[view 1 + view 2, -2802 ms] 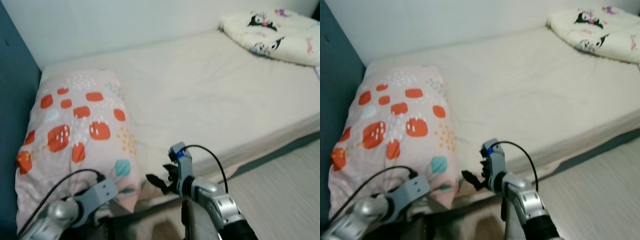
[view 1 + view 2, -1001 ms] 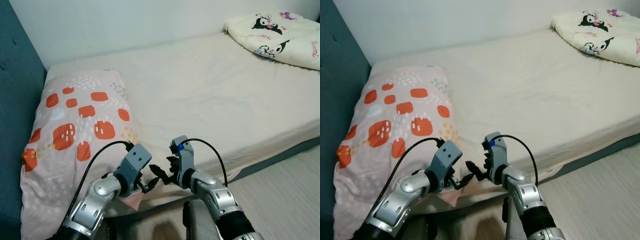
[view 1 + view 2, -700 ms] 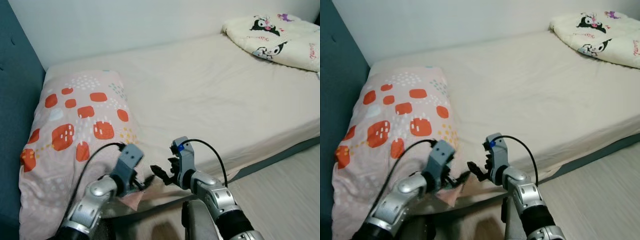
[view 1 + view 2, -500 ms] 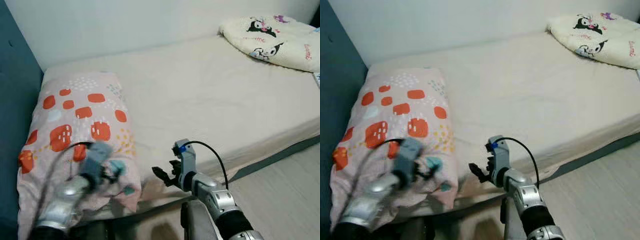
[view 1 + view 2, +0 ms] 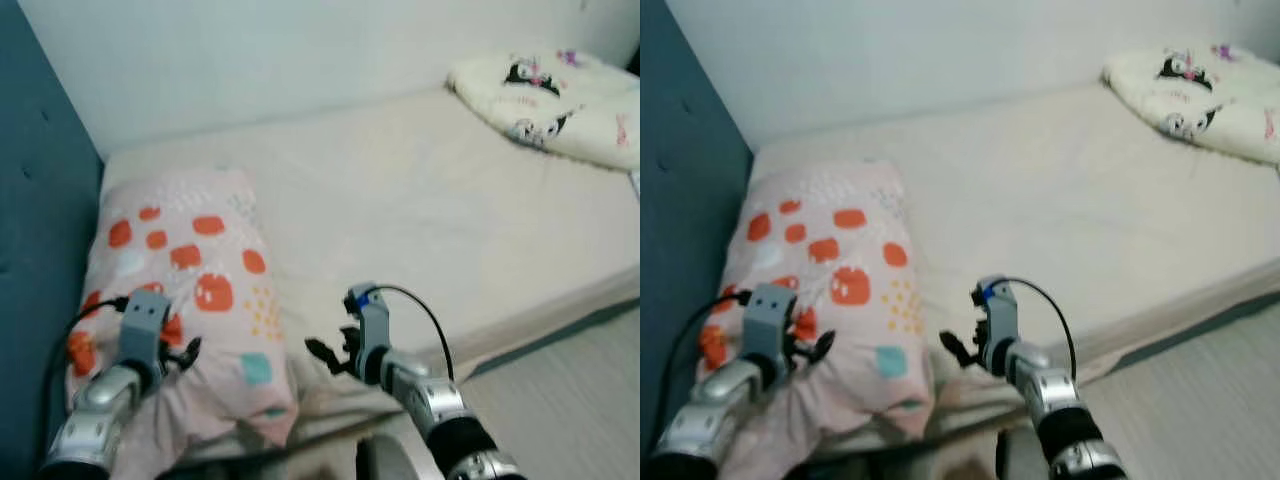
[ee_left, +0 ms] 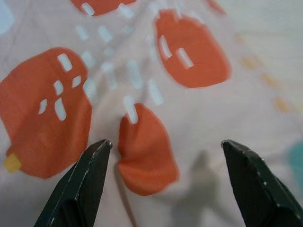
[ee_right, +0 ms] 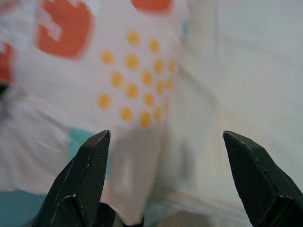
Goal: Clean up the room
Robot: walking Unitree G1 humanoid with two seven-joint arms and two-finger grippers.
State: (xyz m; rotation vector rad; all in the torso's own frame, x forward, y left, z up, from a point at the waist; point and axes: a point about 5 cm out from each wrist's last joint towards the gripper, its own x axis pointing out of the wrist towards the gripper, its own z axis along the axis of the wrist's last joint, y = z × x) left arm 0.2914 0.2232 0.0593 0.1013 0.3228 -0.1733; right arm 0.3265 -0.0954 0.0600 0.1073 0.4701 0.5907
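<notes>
Pink pillow (image 5: 190, 300) with orange, yellow and teal patches lying at the head end of the bed (image 5: 420, 220), against the blue headboard (image 5: 40, 260), its lower end reaching the bed's near edge. Left gripper (image 5: 178, 355) low over the pillow's near part, fingers spread wide, nothing between them; in the left wrist view, two black fingertips (image 6: 83, 184) apart with an orange patch of the pillowcase between. Right gripper (image 5: 318, 352) at the bed's near edge, just beside the pillow's near corner, also spread wide and empty. Cream quilt (image 5: 545, 95) with cartoon prints bunched at the far foot corner of the bed. Pale wood floor (image 5: 580, 400) along the near side. Both eye views slightly blurred.
</notes>
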